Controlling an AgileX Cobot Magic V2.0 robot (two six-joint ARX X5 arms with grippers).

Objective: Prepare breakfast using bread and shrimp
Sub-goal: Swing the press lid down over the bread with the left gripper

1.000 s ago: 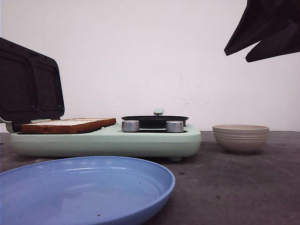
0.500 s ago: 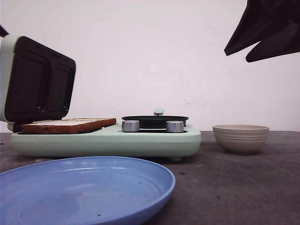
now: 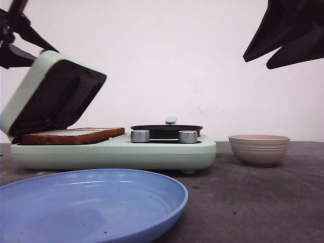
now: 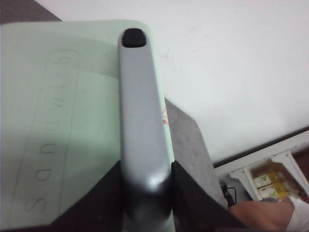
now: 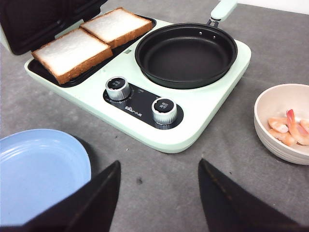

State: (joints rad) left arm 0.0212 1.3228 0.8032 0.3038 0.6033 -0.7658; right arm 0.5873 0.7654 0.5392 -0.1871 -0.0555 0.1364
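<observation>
Two slices of bread [image 5: 72, 53] lie side by side on the dark grill plate of the mint green sandwich maker [image 5: 203, 116]; from the front they show as one brown-crusted edge [image 3: 71, 135]. The maker's lid [image 3: 55, 96] hangs tilted, half lowered over the bread. My left gripper [image 4: 147, 165] is shut on the lid's grey handle [image 4: 140, 106]. Pink shrimp [image 5: 289, 128] lie in the beige ribbed bowl [image 5: 270, 104], which stands to the right of the maker [image 3: 259, 149]. My right gripper [image 5: 158, 162] is open and holds nothing, high above the table in front of the maker.
A black frying pan [image 5: 186, 53] sits on the maker's right half, with two silver knobs [image 5: 164, 108] in front of it. A large blue plate [image 3: 91, 202] lies nearest the front edge, left of centre. A white wall stands behind.
The lid has swung from upright down toward the bread, and my left gripper has come into the front view with it. The right arm has not moved.
</observation>
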